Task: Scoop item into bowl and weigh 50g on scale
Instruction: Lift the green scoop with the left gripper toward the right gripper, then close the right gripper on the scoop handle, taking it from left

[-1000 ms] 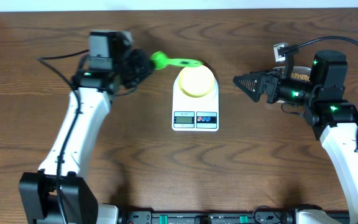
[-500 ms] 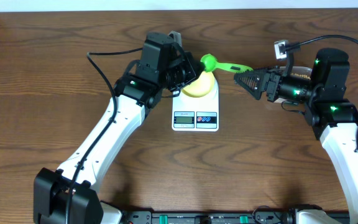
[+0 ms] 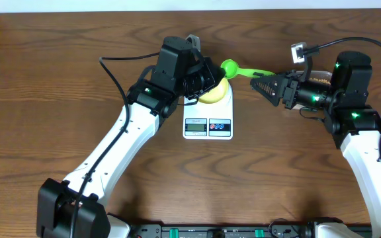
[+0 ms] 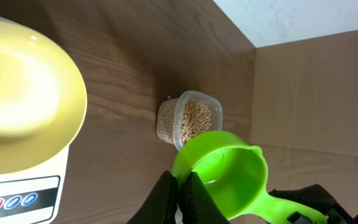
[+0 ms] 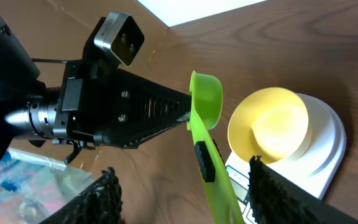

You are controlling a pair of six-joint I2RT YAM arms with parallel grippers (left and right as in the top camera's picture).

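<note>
Within the last second the left hand (image 4: 180,188) has swung in from 10 o'clock of the flat white kitchen scale (image 3: 208,120) to hang above it. It is clamped on the rim of the bright green plastic scoop (image 3: 231,67), handle pointing toward 3 o'clock. The right hand (image 5: 182,177) is narrowing, its jaws apart on either side of that handle, which looks like a handover. The small tan beans (image 4: 191,118) sit in their clear plastic tub (image 4: 166,124). The pale yellow bowl (image 5: 269,124) on the scale is empty.

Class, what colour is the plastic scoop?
Bright green; the round plastic scoop shows best in the left wrist view.
</note>
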